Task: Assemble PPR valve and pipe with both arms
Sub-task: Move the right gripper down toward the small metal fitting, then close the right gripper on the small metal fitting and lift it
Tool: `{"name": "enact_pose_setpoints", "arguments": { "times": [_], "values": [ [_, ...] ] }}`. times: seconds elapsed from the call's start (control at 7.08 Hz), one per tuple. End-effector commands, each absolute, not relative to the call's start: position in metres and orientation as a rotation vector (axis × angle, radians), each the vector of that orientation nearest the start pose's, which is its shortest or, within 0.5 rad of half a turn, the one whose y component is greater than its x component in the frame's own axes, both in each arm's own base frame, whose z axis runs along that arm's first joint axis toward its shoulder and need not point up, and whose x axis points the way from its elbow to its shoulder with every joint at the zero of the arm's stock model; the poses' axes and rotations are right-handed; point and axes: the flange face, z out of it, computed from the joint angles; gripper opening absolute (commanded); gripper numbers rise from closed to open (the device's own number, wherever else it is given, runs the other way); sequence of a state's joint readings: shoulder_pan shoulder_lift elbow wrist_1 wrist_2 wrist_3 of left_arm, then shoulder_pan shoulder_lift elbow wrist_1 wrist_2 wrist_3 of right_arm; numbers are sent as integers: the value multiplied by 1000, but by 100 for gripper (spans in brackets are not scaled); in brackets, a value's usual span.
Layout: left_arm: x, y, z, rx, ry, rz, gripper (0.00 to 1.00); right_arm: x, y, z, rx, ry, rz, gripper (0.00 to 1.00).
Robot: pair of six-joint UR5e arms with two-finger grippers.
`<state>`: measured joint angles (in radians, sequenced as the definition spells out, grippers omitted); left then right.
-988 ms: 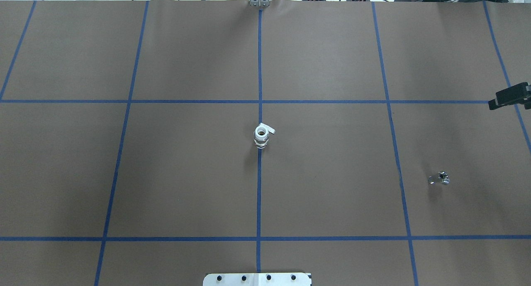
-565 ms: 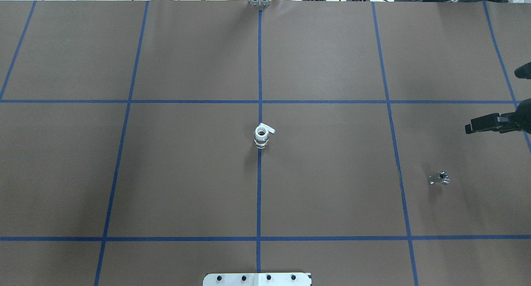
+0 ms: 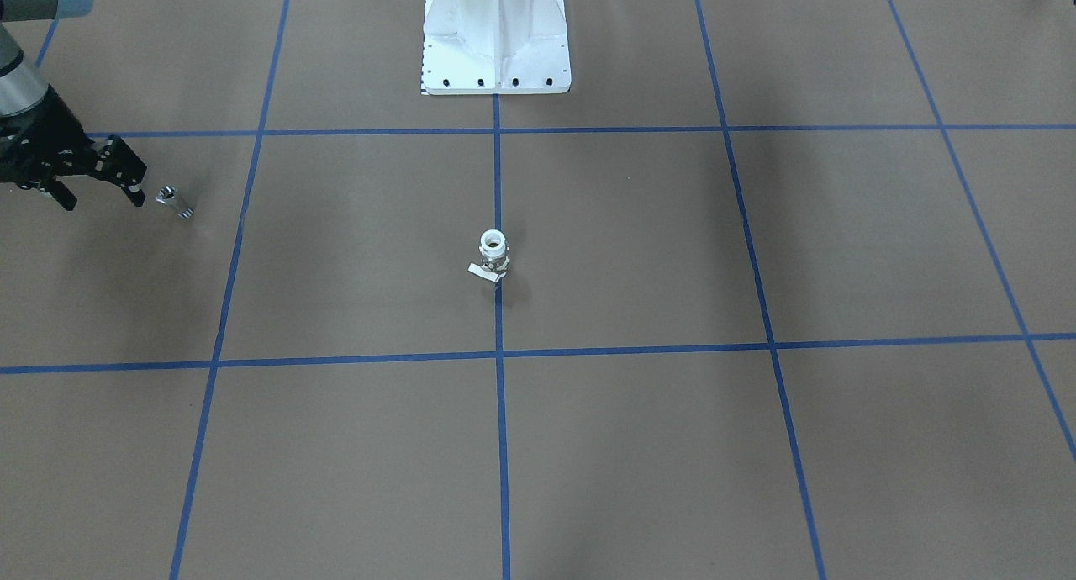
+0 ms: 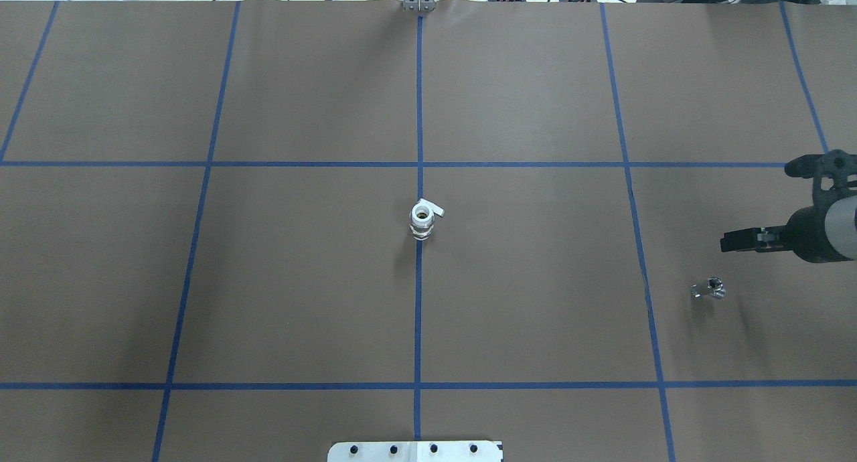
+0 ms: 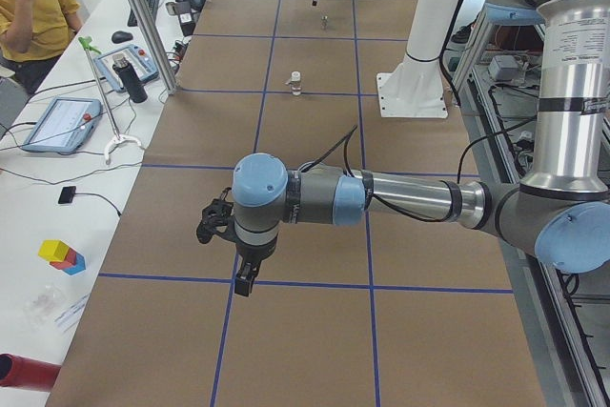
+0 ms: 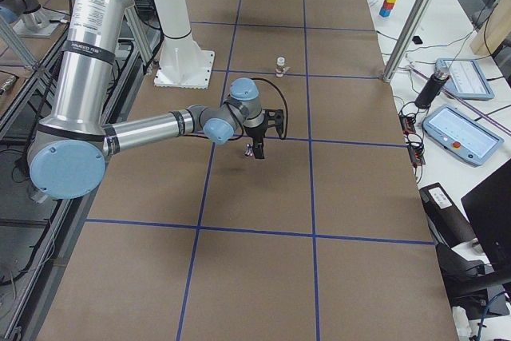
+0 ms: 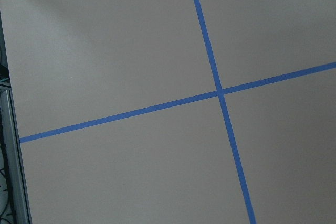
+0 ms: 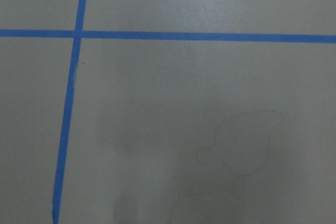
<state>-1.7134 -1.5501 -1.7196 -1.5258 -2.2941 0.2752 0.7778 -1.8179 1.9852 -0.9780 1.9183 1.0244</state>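
The brown tabletop (image 4: 301,281) has blue tape lines (image 4: 419,114) across it. A white pedestal (image 3: 496,34) stands on the robot's side. The left arm (image 5: 400,199) hangs high over the tabletop, far from both parts, and one cannot tell how its jaws stand. The right arm (image 4: 830,234) is out at the side. Its jaws are spread apart with nothing in them. The PPR valve (image 4: 422,221) stands upright on the middle line. The shiny little pipe (image 4: 711,288) lies near those jaws, well apart from the valve.
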Motion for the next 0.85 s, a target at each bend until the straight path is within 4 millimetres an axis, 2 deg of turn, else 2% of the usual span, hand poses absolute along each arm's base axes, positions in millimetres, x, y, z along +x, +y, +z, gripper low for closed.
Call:
{"name": "enact_pose_setpoints", "arguments": {
  "times": [0.0, 0.42, 0.71],
  "values": [
    [-136, -471, 603, 229, 692, 157, 100, -267, -344, 505, 210, -797, 104, 96],
    [-136, -472, 602, 240, 690, 160, 100, -274, -337, 505, 194, -801, 80, 72],
    [-135, -472, 602, 239, 690, 162, 100, -276, -329, 511, 182, -790, 66, 67]
  ]
}}
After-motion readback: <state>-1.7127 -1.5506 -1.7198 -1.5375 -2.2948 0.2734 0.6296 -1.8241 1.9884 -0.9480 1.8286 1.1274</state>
